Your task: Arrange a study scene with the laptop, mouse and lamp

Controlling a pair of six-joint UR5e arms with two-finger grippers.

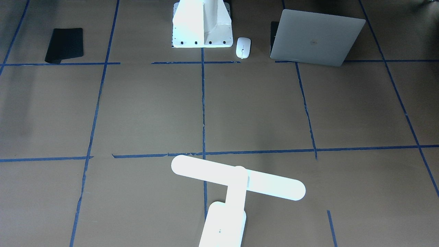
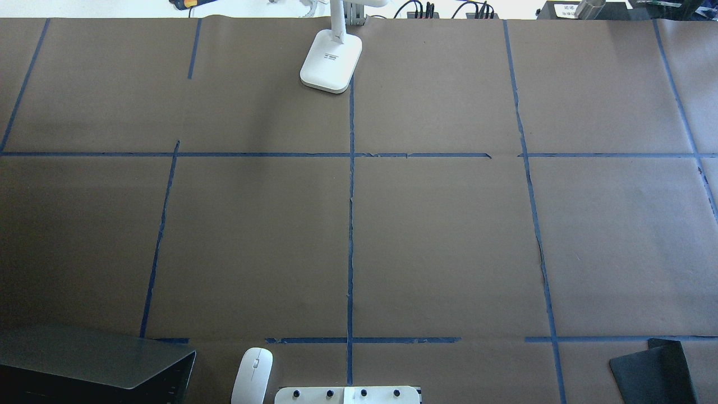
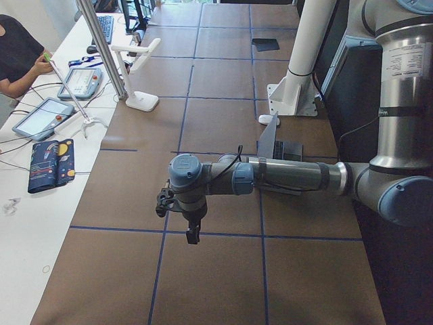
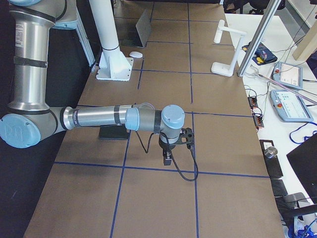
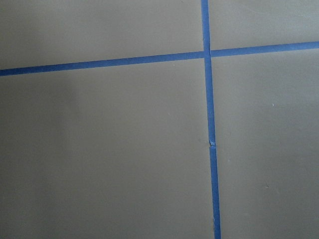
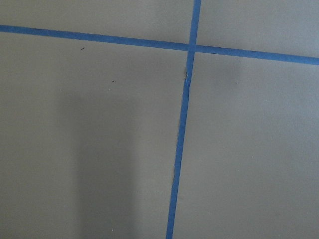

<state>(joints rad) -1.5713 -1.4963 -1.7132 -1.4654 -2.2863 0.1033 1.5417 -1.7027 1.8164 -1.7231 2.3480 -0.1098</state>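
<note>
The grey laptop (image 1: 317,37) stands part-open at the table's near edge on my left, lid facing the front view; it also shows in the overhead view (image 2: 95,359). The white mouse (image 1: 243,47) lies between it and the pedestal, also in the overhead view (image 2: 252,375). The white lamp (image 1: 236,178) stands at the far edge, mid-table, its base in the overhead view (image 2: 331,62). My left gripper (image 3: 193,233) and right gripper (image 4: 167,157) hang over bare paper towards each table end, far from all three. I cannot tell whether either is open or shut.
A black mat (image 1: 65,44) lies at the near edge on my right. The white pedestal (image 1: 202,24) stands mid near edge. Brown paper with blue tape lines (image 2: 350,247) covers the table. A side bench with tablets (image 3: 40,118) and an operator (image 3: 17,54) lies beyond the far edge.
</note>
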